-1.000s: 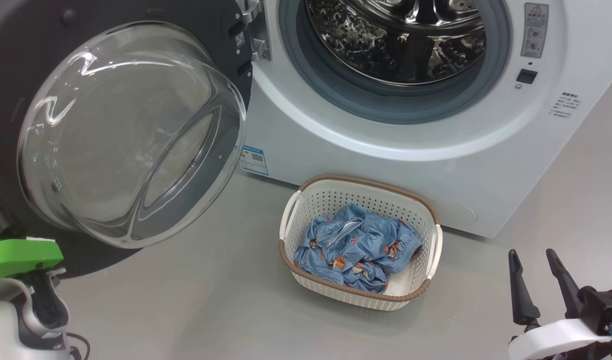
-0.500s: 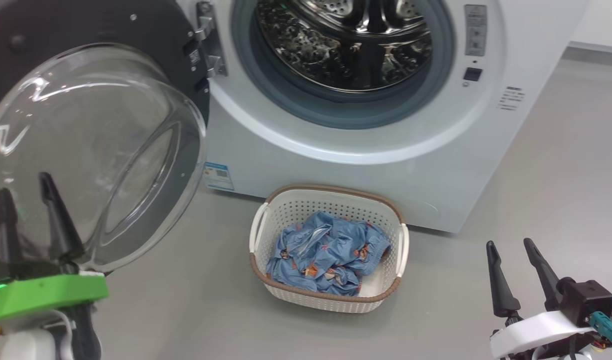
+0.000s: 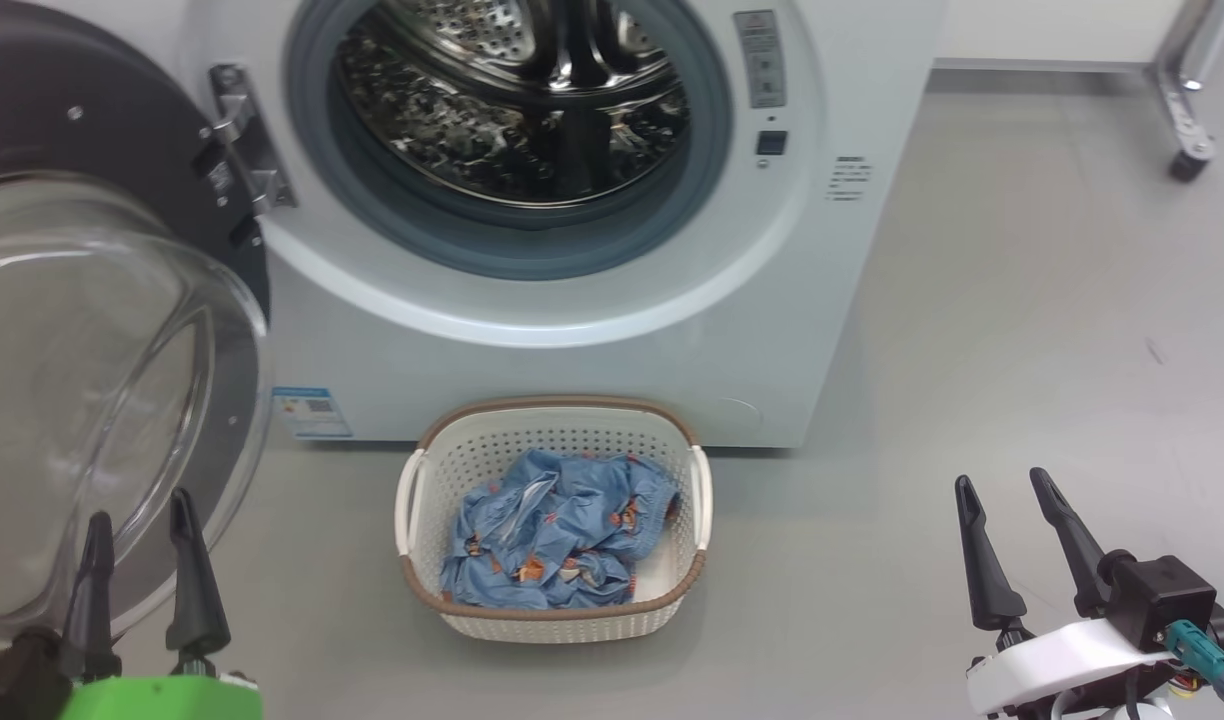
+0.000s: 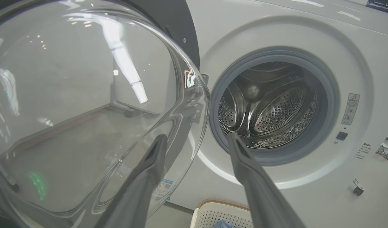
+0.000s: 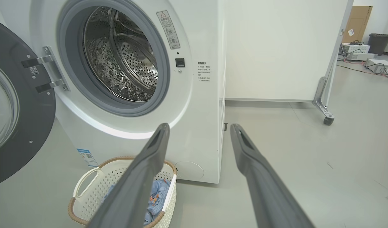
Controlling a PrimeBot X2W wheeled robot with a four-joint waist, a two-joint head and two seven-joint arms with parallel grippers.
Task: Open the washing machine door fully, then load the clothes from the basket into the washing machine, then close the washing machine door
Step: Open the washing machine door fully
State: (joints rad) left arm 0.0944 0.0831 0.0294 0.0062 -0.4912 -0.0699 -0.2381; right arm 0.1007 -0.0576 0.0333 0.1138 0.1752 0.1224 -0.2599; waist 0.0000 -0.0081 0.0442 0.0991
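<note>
Both stood spread and empty: my left gripper [image 3: 140, 508] at seven o'clock before the open door [image 3: 72, 120], my right gripper [image 3: 1001, 478] at four; clothes [image 3: 552, 535] lay in the basket [image 3: 562, 625] at six, below the washer [image 3: 572, 370]

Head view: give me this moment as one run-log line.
door open | drum empty | clothes in basket on floor by washer | left jaws open, empty, near door | right jaws open, empty

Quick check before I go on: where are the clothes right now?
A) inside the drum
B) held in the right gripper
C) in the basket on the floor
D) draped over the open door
C: the clothes lie bunched in the basket, which stands on the floor in front of the washing machine.
</note>
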